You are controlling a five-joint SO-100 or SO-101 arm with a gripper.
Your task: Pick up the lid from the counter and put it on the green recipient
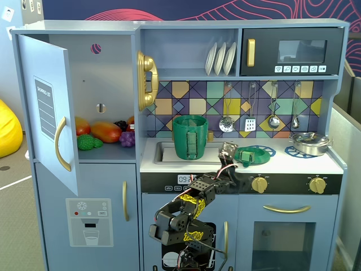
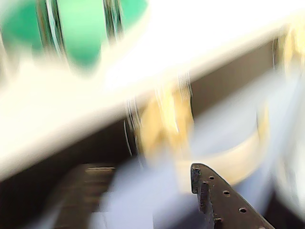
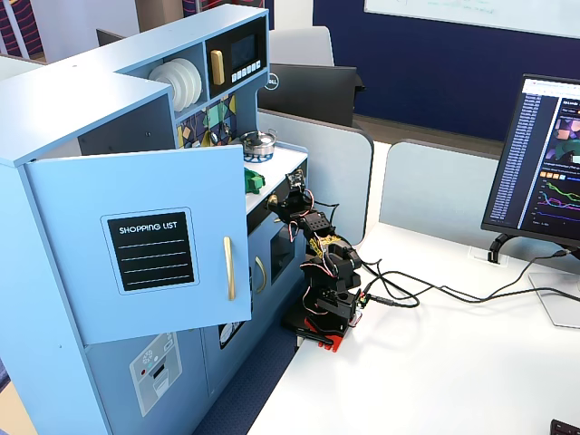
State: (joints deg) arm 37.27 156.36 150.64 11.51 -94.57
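Note:
The green lid (image 1: 251,155) lies flat on a blue burner ring on the counter, right of the sink. The green recipient (image 1: 190,137) stands upright in the sink, its strap handle facing the camera and its top uncovered. My gripper (image 1: 228,152) is raised at the counter's front edge, just left of the lid and right of the recipient, holding nothing. The wrist view is motion-blurred: my gripper (image 2: 145,176) shows one sharp dark finger (image 2: 221,200) and a wide gap, so it looks open. A green blur (image 2: 81,33) sits at the top left there. In the side fixed view my gripper (image 3: 294,181) is at the counter.
A shiny silver pot (image 1: 309,142) sits on the right burner. Gold knobs (image 1: 259,183) line the stove front below my gripper. The fridge door (image 1: 49,107) hangs open at the left, with toy food inside. Utensils hang on the back wall.

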